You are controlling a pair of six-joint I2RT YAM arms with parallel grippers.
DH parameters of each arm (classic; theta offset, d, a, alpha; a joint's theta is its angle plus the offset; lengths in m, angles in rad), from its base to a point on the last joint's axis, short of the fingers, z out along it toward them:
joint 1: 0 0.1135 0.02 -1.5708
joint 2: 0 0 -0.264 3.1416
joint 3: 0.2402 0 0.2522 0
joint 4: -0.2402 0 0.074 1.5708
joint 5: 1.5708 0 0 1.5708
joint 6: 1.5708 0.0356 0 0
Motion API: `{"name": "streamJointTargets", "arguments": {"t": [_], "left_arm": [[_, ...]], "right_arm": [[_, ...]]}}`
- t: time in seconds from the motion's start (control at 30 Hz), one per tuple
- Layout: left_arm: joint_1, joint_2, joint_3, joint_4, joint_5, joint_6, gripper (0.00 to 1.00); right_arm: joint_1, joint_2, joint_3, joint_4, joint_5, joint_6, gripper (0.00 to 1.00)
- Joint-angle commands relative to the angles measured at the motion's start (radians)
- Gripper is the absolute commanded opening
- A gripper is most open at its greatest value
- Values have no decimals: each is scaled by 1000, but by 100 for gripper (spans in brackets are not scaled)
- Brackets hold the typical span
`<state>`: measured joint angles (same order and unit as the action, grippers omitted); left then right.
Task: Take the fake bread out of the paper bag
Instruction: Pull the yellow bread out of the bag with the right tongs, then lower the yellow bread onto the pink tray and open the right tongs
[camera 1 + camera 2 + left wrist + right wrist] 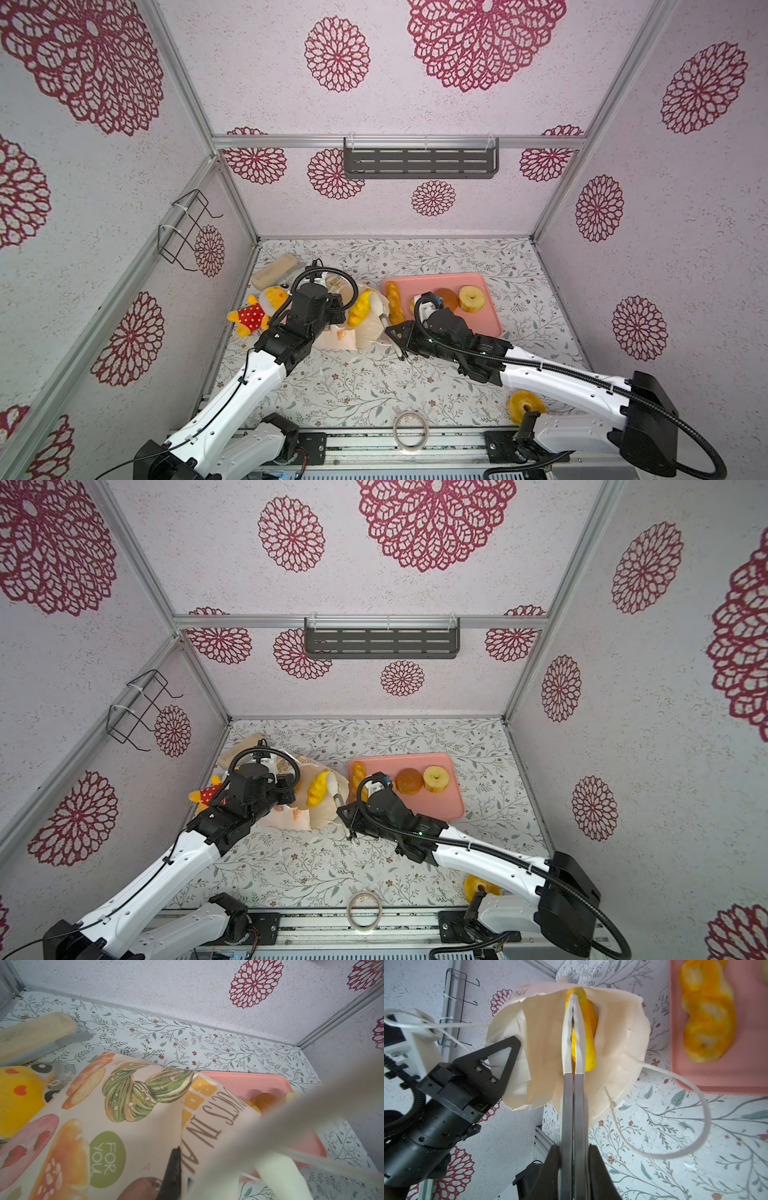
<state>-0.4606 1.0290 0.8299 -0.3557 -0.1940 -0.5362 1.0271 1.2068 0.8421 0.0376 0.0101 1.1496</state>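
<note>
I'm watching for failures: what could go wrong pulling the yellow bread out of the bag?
The right gripper pinches the yellow bread with narrow fingers; it may slip. The loose cord handle lies beside the pull path and could snag. The paper bag is held only at its rim by the left gripper, so it might tear.

On the floral table (332,386), a pink tray (488,324) lies at 2 o'clock from centre, a yellow plush toy (257,309) in a red dotted dress at 9 o'clock, and a pale beige block (274,271) at 10. A tape roll (395,432) sits at 6 o'clock, and a dark slotted shelf (419,164) hangs at 12.
</note>
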Motion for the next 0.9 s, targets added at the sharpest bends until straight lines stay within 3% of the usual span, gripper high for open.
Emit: {"name": "streamJointTargets", "arguments": {"t": [0.0,0.2,0.37,0.6,0.87], "left_arm": [[-7,12,27,15,-2,-18,0],[-7,24,31,6,10,-35,0],[-7,28,31,-4,2,-40,0],[-6,28,32,-9,-14,-29,0],[-6,15,28,-15,-18,-24,0]], "right_arm": [[7,-84,-21,56,97,-93,0],[8,-172,-99,141,149,-114,0],[11,-263,-132,105,185,-137,0],[11,-458,-192,-99,313,-108,0],[10,-734,-336,-314,461,30,0]]}}
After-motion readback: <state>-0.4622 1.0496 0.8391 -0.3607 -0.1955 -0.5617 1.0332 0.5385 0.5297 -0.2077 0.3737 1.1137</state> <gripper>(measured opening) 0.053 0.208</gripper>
